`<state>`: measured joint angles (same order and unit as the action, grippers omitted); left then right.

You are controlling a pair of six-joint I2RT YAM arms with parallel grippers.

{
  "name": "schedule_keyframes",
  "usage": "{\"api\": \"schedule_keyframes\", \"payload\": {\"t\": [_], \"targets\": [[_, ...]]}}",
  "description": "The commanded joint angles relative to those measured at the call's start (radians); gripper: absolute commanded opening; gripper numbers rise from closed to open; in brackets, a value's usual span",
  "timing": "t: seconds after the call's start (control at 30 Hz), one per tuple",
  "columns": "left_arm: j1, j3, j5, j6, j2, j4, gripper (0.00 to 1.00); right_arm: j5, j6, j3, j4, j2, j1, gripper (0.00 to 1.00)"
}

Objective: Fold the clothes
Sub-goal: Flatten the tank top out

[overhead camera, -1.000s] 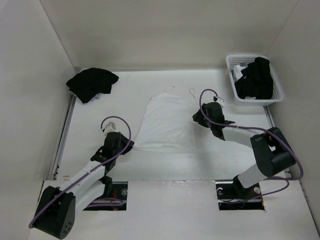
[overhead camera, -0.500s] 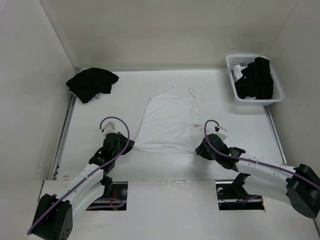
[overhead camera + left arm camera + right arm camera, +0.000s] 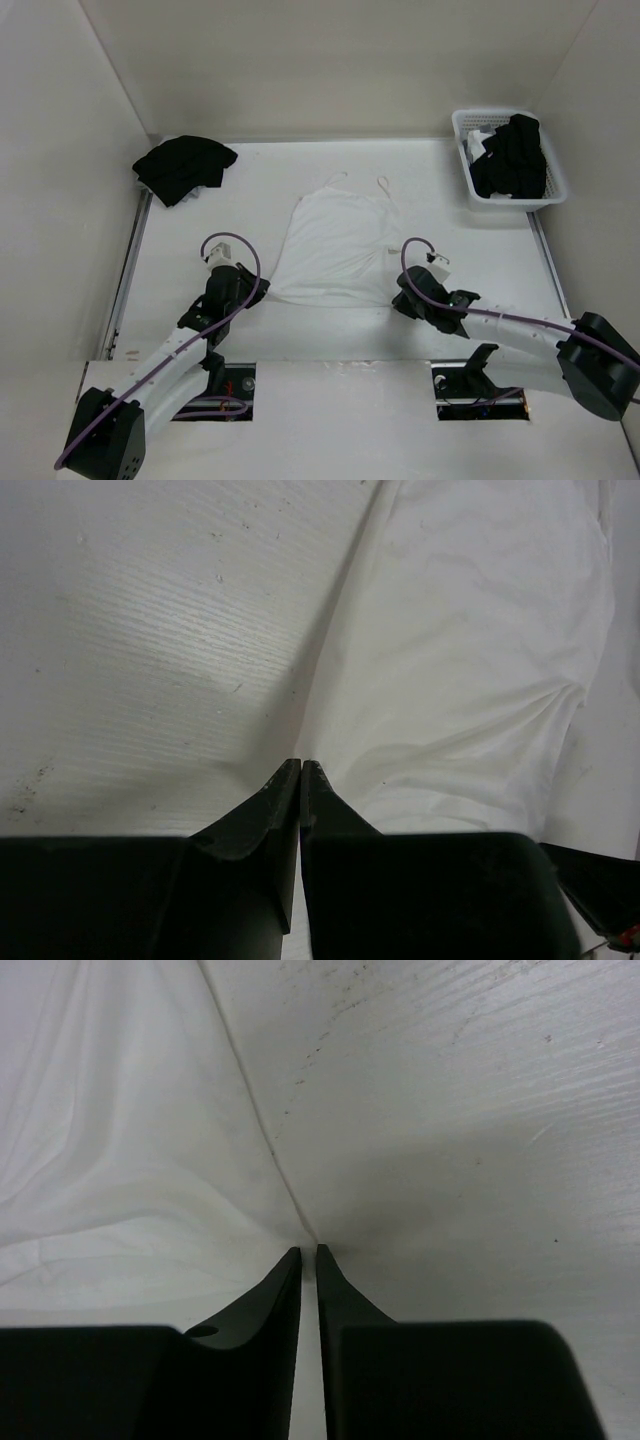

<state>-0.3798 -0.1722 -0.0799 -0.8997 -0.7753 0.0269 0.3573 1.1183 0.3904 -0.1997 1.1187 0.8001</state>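
The clothes (image 3: 335,245) are one thin white sleeveless top lying flat in the middle of the table, straps toward the far side. My left gripper (image 3: 258,292) sits at its near-left hem corner. In the left wrist view the left gripper (image 3: 301,764) is shut, and the edge of the clothes (image 3: 470,650) runs into its tips. My right gripper (image 3: 397,297) is at the near-right hem corner. In the right wrist view the right gripper (image 3: 309,1250) has its jaws drawn to a thin slit around the corner of the clothes (image 3: 120,1140).
A black garment heap (image 3: 183,167) lies at the far left. A white plastic basket (image 3: 463,125) with black-and-white clothes stands at the far right. White walls close the table in on three sides.
The right arm swung from the top's right side down to its near-right corner, and its jaws closed. The top lies much as before. The left arm barely moved.
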Motion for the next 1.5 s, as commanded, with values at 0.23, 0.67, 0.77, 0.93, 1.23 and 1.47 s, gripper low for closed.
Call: {"api": "schedule_keyframes", "payload": {"t": [0.23,0.67,0.77,0.93,1.23,1.47], "targets": [[-0.001,-0.151,-0.006,0.004,0.089,0.027,0.01,0.069,-0.046,0.031,-0.03,-0.38,0.017,0.0],[-0.041,-0.644,-0.127,0.1,0.286,-0.15,0.0,0.534,-0.415,0.71,-0.339,-0.516,0.352,0.0],[-0.04,-0.713,-0.185,0.127,0.246,-0.104,0.01,0.623,-0.541,0.839,-0.299,-0.426,0.432,0.0],[-0.015,-0.747,-0.222,0.125,0.108,0.02,0.01,0.355,-0.683,0.858,-0.097,-0.289,0.235,0.0],[0.098,-0.869,-0.158,0.081,-0.244,0.148,0.01,-0.233,-0.548,0.925,0.118,0.025,-0.307,0.0],[0.238,-1.038,0.025,-0.016,-0.378,0.156,0.01,-0.336,-0.531,1.171,0.082,0.113,-0.416,0.0]]}}
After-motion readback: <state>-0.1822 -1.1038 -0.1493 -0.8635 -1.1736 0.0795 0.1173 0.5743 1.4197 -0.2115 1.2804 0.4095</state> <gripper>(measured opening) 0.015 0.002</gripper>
